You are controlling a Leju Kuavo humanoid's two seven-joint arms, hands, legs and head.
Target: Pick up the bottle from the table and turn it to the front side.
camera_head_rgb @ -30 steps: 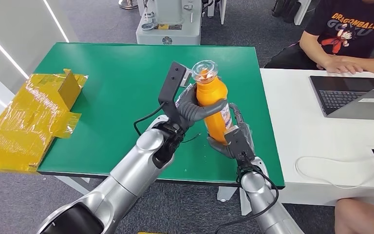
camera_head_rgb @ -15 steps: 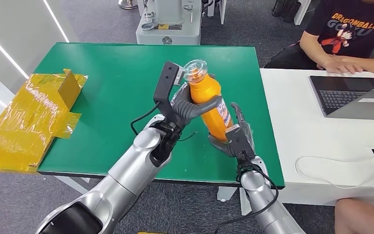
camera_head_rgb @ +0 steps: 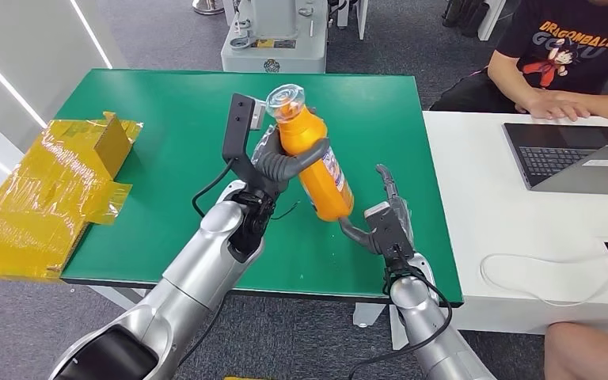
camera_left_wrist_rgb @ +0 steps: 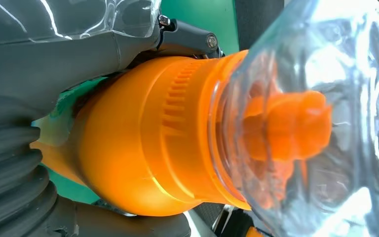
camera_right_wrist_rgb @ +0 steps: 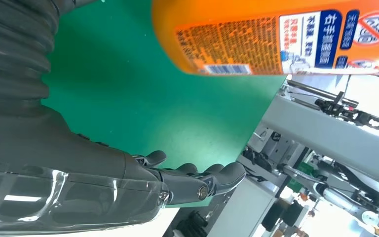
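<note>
- The left hand grasps the orange bottle around its upper body, with grey fingers wrapped across the front just below the neck
- The bottle is held in the air above the green tabletop, tilted so its clear cap points toward 11 o'clock and its base toward 5 o'clock
- A white and blue label runs down the bottle's side toward 3 o'clock
- In the left wrist view the clear cap is close to the camera, an orange spout visible inside it, and the ribbed orange shoulder sits against the grey hand
- The right hand sits at 5 o'clock from the bottle's base, fingers released and spread, holding nothing; whether its thumb touches the base I cannot tell
- The right wrist view shows the bottle's printed label above the green surface and the right hand's dark fingers extended, apart from the bottle
- A yellow taped cardboard box lies at the tabletop's 9 o'clock edge
- At 2 o'clock a person in a black T-shirt sits at a white desk with a laptop
</note>
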